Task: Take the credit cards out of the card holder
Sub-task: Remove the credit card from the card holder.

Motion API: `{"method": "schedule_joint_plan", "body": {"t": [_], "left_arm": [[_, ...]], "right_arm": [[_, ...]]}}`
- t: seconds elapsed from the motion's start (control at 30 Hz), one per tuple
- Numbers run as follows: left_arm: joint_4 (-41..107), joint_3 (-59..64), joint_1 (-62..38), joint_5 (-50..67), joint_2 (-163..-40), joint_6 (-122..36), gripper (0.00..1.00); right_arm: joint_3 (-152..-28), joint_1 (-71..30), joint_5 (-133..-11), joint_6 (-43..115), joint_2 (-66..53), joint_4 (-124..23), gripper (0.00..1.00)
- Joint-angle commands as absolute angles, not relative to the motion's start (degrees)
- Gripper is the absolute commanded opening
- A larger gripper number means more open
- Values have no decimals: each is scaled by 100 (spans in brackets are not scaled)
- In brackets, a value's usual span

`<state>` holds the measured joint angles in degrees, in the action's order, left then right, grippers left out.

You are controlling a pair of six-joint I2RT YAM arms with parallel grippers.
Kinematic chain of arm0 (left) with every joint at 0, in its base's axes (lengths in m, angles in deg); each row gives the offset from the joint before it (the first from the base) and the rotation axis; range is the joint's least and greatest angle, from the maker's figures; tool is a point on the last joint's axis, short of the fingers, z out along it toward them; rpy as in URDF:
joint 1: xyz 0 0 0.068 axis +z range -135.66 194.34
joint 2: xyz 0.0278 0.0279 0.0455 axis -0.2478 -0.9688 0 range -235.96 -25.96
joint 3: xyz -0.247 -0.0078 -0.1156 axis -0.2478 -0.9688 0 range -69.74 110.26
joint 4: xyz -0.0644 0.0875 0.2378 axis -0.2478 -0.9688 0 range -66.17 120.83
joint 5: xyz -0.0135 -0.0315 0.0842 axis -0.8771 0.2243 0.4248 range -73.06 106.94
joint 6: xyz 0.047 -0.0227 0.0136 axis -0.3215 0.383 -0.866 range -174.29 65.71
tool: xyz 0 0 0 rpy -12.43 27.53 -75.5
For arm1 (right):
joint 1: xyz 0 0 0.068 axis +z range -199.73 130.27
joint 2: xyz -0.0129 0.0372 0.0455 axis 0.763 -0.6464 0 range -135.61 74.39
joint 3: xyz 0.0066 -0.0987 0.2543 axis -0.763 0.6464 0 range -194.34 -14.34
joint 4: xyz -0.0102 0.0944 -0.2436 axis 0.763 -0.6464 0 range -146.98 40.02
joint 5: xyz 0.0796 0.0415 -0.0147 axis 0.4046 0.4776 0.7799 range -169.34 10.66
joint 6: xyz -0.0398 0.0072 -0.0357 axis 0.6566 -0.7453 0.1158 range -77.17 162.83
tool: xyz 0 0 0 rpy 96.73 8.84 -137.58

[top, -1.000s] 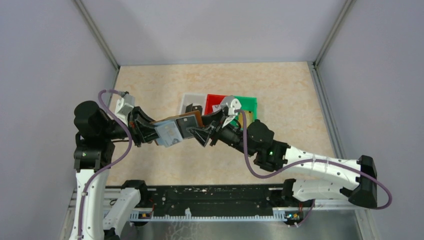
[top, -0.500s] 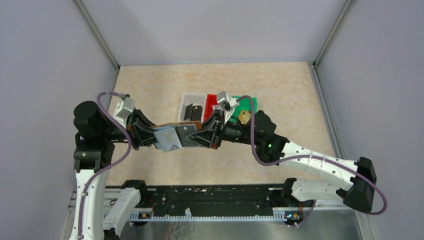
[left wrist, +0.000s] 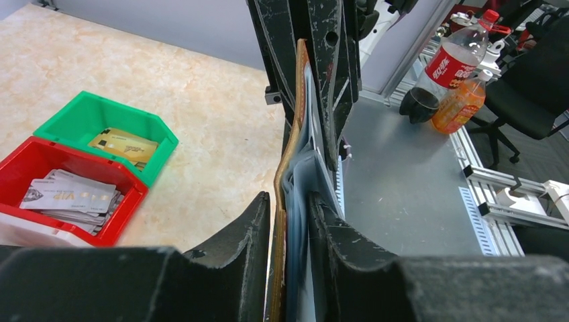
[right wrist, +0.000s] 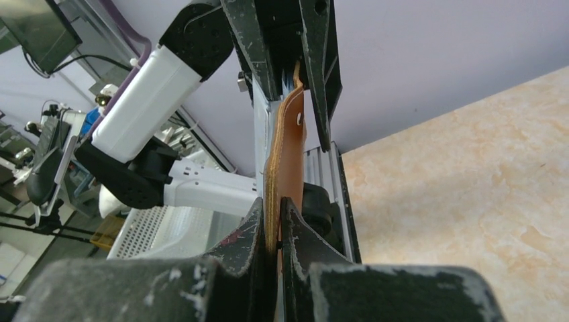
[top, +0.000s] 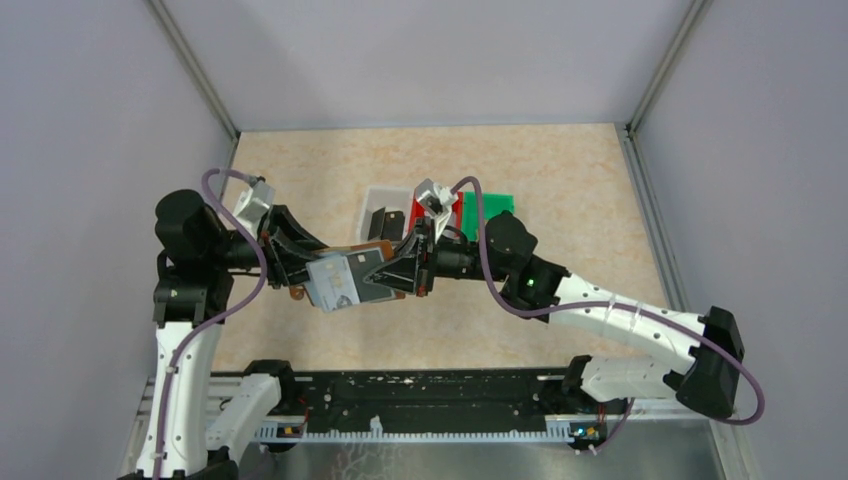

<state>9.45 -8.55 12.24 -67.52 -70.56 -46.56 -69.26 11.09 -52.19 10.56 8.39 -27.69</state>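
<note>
While left jaws are part open around 1 end of the card holder (top: 350,277), right jaws clamp the other.

1. Seen only edge-on in both wrist views: card holder (left wrist: 295,127); sleeve faces hidden, number of cards inside impossible to tell.
2. Too small to make out from the top view: fine print in the pale sleeves.
3. Partly covered by the right arm (top: 510,252), just beyond the card holder: red bin (top: 458,212) and green bin (top: 495,205).
4. Cut off at the left wrist view's edge, left of the card holder: red bin and white bin (left wrist: 20,231).
5. Too small to read: print on the gold card (left wrist: 124,143).
</note>
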Motion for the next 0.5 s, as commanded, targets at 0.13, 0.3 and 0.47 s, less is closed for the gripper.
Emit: {"method": "schedule_joint_plan", "body": {"t": [0.13,0.3,0.47], "left_arm": [[1512,-815,1232,-6714,-7332,-4288,31],[1731,-818,1231,-6595,-7265,-3998,30],[1923,-904,1231,-6389,-7045,-3797,30]], "right_arm": [[-7620,981,-5188,1068,1055,-3051,0],[-7632,973,-5121,933,1177,-3076,0],[-7505,971,-4872,740,1223,-2775,0]]}}
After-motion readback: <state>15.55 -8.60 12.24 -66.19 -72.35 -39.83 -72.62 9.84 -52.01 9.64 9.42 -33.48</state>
